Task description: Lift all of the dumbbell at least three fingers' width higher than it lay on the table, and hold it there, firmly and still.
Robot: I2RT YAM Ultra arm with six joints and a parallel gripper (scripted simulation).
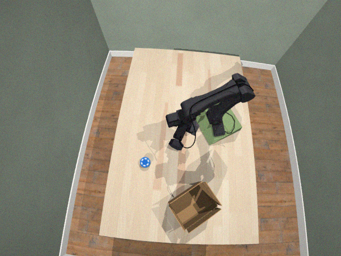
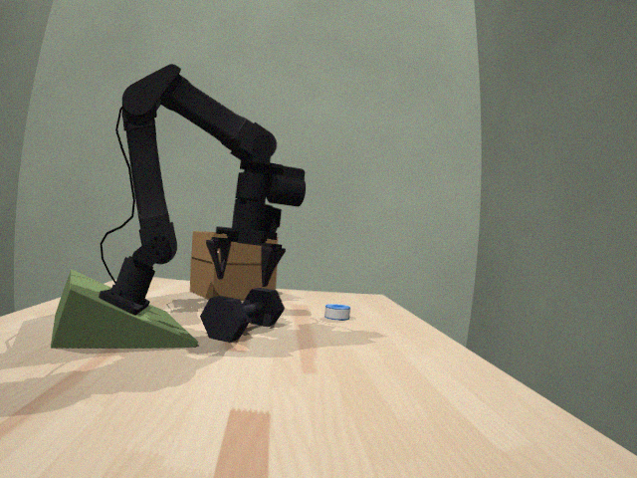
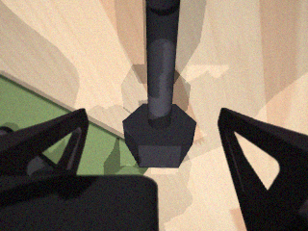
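We saw the black hex dumbbell [image 2: 240, 314] flat on the counter [image 2: 411, 390], long axis running straight away in our wrist view, end effector [image 2: 246, 262] spread wide above it, empty.

The black arm [image 2: 148, 169] rose from a green wedge [image 2: 93, 321] at the table's [image 2: 411, 401] left, arching over so its gripper [image 2: 244, 265] hung wide open just above the black dumbbell [image 2: 241, 313] lying on the wood. A cardboard box [image 2: 203, 272] stood behind, and a blue-and-white disc [image 2: 336, 311] lay to the dumbbell's right.
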